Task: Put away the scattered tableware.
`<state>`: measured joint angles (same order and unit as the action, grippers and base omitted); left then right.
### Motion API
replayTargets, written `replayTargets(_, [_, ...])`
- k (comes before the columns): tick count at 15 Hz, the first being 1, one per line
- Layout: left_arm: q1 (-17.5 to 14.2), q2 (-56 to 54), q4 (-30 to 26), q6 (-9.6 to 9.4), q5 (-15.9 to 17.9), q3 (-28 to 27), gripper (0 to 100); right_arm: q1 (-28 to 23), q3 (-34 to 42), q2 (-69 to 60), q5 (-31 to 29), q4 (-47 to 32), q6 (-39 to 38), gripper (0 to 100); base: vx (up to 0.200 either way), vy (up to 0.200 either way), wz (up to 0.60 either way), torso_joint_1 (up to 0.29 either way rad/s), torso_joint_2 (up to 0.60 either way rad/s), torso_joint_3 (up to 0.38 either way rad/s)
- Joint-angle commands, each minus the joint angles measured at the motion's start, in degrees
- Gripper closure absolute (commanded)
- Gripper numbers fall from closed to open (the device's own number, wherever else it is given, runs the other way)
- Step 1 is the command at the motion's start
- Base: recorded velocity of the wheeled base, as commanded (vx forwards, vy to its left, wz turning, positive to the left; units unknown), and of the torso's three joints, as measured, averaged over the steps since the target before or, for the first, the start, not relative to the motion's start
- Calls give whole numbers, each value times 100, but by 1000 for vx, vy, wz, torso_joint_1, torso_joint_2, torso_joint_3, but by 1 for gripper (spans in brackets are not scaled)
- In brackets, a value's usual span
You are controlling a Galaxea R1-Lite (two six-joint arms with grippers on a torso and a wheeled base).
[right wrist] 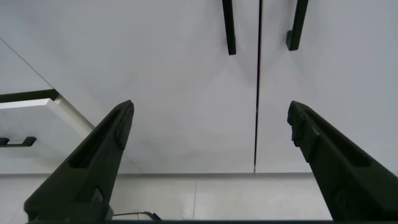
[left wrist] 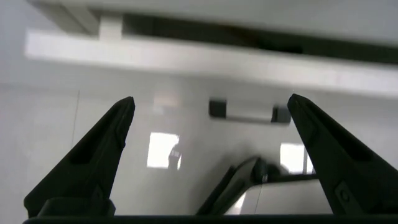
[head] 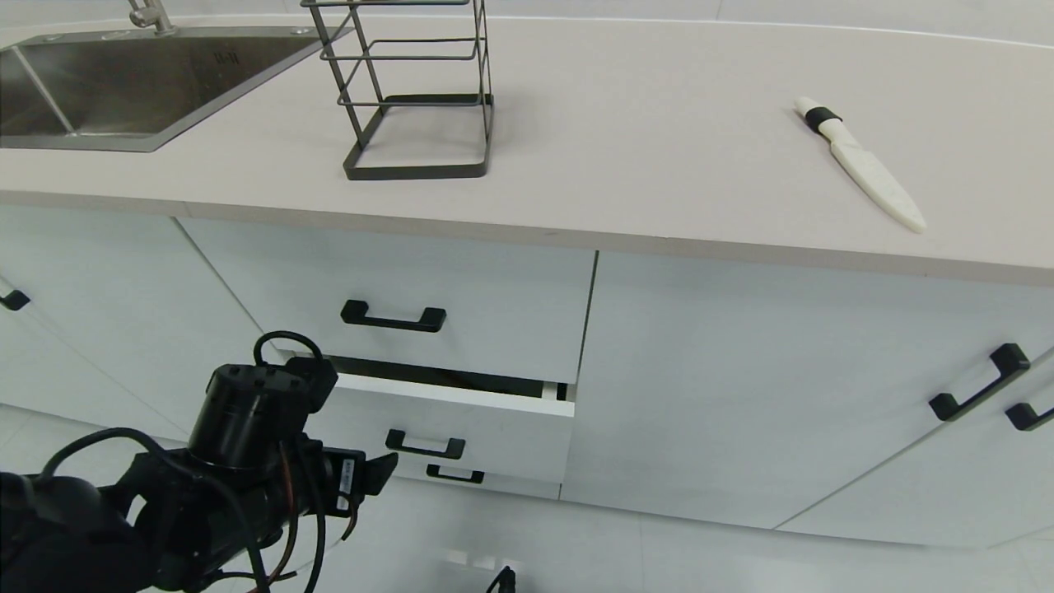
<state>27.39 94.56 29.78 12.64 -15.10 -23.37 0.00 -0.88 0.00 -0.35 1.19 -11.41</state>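
1. The knife (head: 860, 163) lies flat on the bench (head: 626, 115), toward the robot's right and well apart from both hands, its tip pointing at the front edge. Flat on the surface, it probably gives fingers little to get under. A grasp from above could skid it, and a skid tip-first could send it over the edge to the floor.
2. A black band near the knife's far end seems to mark the handle. Closing on the blade side instead risks a slipping grip or a chipped blade.
3. The drawer (head: 461, 412), second down below the bench, stands open by only a narrow gap. That looks too tight to drop a knife through, so the knife could strike the drawer front or catch on the drawer above.
4. The left hand (left wrist: 211, 102) is spread wide and holds nothing, low in front of this drawer and near the drawer handle (head: 424, 451). Closing off-centre could slip off the bar. A slanted pull might bind the drawer.
5. The right hand (right wrist: 210, 107) is also wide open and empty, and faces the cabinet doors (right wrist: 174, 93) below the bench. Rising toward the knife, it could clip the door handles (right wrist: 229, 28) or the bench's overhanging edge.
6. The wire rack (head: 420, 99) and the sink (head: 123, 82) stand far to the left, and probably pose little hazard.
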Motion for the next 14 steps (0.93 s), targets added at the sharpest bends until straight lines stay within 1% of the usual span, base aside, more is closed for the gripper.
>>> replayTargets(1, [-322,-193,80,-16,34,-62,0,0,0,9,-9,4,-2,0,0,0,0,0,0,0])
replayTargets(2, [-366,-149,370,-16,34,-150,0,0,0,9,0,4,-2,0,0,0,0,0,0,0])
replayTargets(4, [-410,-113,1056,-16,34,-115,0,0,0,9,0,4,-2,0,0,0,0,0,0,0])
replayTargets(5, [-542,18,1399,10,34,236,0,0,0,9,0,4,-2,0,0,0,0,0,0,0])
replayTargets(6, [-489,27,1548,-7,43,597,0,0,0,9,0,4,-2,0,0,0,0,0,0,0])
replayTargets(7, [-366,27,1654,-7,78,843,0,0,0,9,0,4,-2,0,0,0,0,0,0,0])
replayTargets(8, [-252,18,1689,1,289,878,0,0,0,9,0,4,-2,0,0,0,0,0,0,0])
replayTargets(9, [-261,10,1689,-7,394,860,0,0,0,9,0,4,-2,0,0,0,0,0,0,0])
replayTargets(10, [-305,54,1689,-16,403,781,0,0,0,9,0,4,-2,0,0,0,0,0,0,0])
replayTargets(11, [-445,124,1689,-34,394,702,0,0,0,9,-9,4,-2,0,0,0,0,0,0,0])
replayTargets(12, [-656,221,1698,-183,385,588,0,0,0,9,-9,4,-2,0,0,0,0,0,0,0])
replayTargets(13, [-674,273,1724,-227,385,553,0,0,0,9,0,4,-2,0,0,0,0,0,0,0])
replayTargets(14, [-683,440,1829,-227,394,456,0,0,0,9,0,4,-2,0,0,0,0,0,0,0])
